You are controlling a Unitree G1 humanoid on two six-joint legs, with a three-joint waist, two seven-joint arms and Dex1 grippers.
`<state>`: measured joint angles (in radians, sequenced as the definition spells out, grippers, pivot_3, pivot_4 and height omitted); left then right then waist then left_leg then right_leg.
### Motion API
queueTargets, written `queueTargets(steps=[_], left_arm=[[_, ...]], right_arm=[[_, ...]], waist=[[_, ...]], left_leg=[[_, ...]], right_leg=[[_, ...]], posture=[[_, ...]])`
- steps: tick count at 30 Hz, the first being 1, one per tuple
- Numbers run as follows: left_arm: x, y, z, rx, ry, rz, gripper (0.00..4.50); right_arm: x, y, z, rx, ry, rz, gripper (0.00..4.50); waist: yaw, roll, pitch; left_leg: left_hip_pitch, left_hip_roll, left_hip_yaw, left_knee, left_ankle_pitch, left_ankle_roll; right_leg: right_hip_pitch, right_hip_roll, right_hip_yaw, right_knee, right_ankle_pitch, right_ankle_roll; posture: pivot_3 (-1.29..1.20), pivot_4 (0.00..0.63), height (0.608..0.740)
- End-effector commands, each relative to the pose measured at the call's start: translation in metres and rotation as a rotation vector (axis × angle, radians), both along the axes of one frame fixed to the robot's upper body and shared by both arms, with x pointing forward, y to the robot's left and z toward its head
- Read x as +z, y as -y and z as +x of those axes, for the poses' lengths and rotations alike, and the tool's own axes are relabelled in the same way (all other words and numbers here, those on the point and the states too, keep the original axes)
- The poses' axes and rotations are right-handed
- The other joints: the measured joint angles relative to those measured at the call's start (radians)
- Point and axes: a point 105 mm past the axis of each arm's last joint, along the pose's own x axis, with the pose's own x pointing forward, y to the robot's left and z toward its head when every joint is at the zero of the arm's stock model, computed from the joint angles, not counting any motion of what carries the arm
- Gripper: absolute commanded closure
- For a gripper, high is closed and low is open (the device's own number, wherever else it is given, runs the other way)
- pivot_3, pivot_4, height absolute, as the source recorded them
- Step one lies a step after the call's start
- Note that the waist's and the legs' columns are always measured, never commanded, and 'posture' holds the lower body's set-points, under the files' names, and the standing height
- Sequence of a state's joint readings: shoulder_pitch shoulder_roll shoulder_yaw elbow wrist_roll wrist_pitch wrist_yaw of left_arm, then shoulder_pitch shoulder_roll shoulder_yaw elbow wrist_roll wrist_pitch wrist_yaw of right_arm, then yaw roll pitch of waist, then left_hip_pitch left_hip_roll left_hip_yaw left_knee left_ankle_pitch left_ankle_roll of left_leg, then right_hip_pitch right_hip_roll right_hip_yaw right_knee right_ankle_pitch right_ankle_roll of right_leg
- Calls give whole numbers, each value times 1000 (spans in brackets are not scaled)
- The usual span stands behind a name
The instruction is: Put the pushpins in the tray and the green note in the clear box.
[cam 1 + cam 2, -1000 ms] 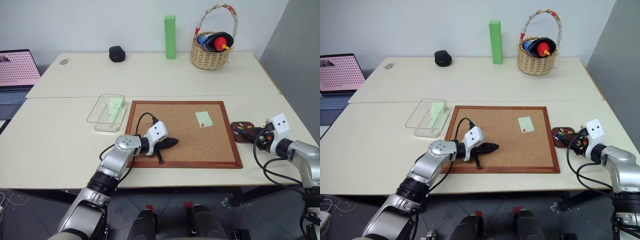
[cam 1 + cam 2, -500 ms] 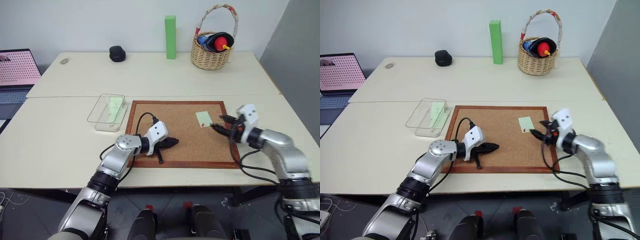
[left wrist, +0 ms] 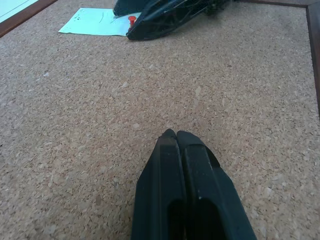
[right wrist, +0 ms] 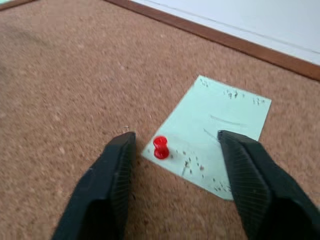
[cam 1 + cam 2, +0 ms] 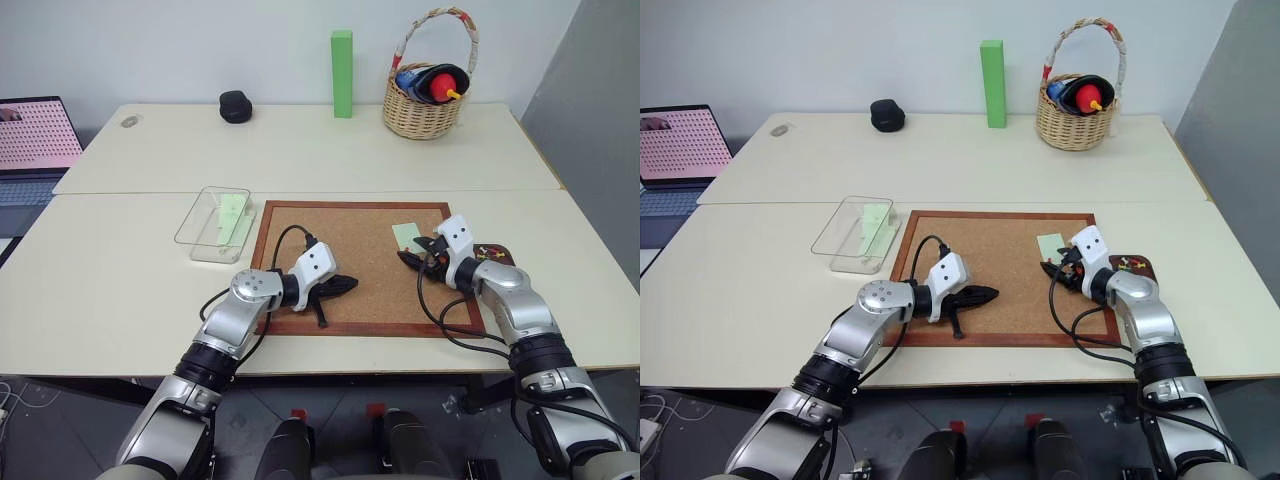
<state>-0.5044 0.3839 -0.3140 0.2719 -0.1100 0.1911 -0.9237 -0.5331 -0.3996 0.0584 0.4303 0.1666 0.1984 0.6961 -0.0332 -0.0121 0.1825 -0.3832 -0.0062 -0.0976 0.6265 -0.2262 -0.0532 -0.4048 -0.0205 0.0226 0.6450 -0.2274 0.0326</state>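
Right wrist view: the right gripper [image 4: 175, 150] has its fingers spread on either side of the red pin [image 4: 160, 147], near the picture's middle, probably to pinch it, because it holds the green note [image 4: 212, 135] onto the corkboard [image 4: 60, 75]. The left gripper [image 3: 172, 135] rests pressed together, holding nothing.

Pale green note [image 4: 216, 131], red pushpin [image 4: 160, 147], speckled tan corkboard [image 5: 350, 260] with red-brown frame, black jaws.
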Motion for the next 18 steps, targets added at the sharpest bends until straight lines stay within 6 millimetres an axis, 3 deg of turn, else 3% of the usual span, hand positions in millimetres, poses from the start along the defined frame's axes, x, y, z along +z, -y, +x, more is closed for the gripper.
queueTargets(steps=[1, 11, 18], left_arm=[[-34, -15, -6, 56, -103, 102, 4500], [-34, -15, -7, 58, -106, 102, 4500], [-30, -14, -4, 78, -109, 64, 4500]], right_arm=[[11, -1, 2, 6, 47, 11, 2714], [15, -3, 0, 22, 56, 26, 4495], [45, -12, -5, 93, 131, 37, 4495]], waist=[[0, 0, 0], [0, 0, 0], [0, 0, 0]], left_leg=[[0, 0, 0, 0, 0, 0], [0, 0, 0, 0, 0, 0], [0, 0, 0, 0, 0, 0]], right_leg=[[0, 0, 0, 0, 0, 0], [0, 0, 0, 0, 0, 0], [0, 0, 0, 0, 0, 0]], posture=[[0, 150, 740], [0, 150, 740], [0, 150, 740]])
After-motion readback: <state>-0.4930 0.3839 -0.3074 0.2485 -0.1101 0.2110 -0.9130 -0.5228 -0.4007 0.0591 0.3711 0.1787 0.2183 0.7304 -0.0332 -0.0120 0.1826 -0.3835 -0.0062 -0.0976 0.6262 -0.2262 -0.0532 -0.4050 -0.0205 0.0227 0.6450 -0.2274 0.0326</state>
